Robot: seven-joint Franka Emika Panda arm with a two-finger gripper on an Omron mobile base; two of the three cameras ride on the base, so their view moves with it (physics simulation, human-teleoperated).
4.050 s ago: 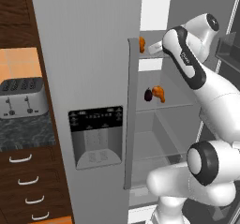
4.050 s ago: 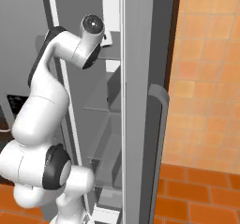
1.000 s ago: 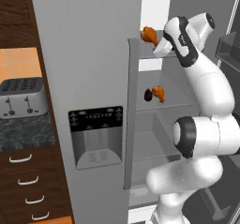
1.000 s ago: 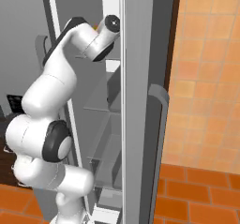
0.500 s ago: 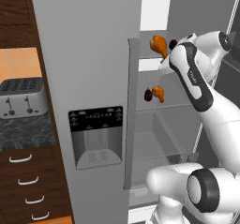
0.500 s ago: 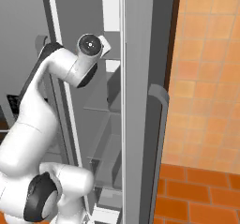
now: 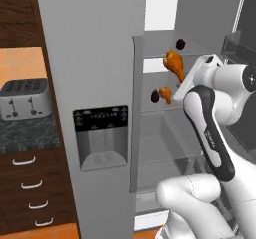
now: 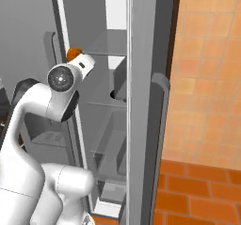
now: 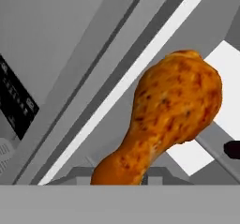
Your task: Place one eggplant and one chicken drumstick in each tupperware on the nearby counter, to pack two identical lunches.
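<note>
An orange-brown chicken drumstick [image 7: 173, 64] hangs in the air in front of the open fridge, with my gripper [image 7: 184, 79] shut on its thin bone end. In the hand view that drumstick [image 9: 168, 120] looms large and my fingers hide its thin end. From the right base view its fat end [image 8: 72, 53] peeks above the hand. One dark eggplant [image 7: 180, 44] lies on the upper fridge shelf. A second eggplant [image 7: 155, 96] and a second drumstick [image 7: 165, 94] lie side by side on the shelf below. The dark speckled counter [image 7: 25, 135] is far left. The tupperware is out of view.
A silver toaster [image 7: 22, 99] stands on the counter above brown drawers [image 7: 30, 193]. The grey fridge door with its dispenser panel [image 7: 100, 138] rises between the counter and the open shelves. An orange tiled wall [image 8: 207, 78] lies to the right.
My hand has drawn the drumstick off the upper shelf, down and to the right in the left base view. The arm has swung with it. The other food has stayed put.
</note>
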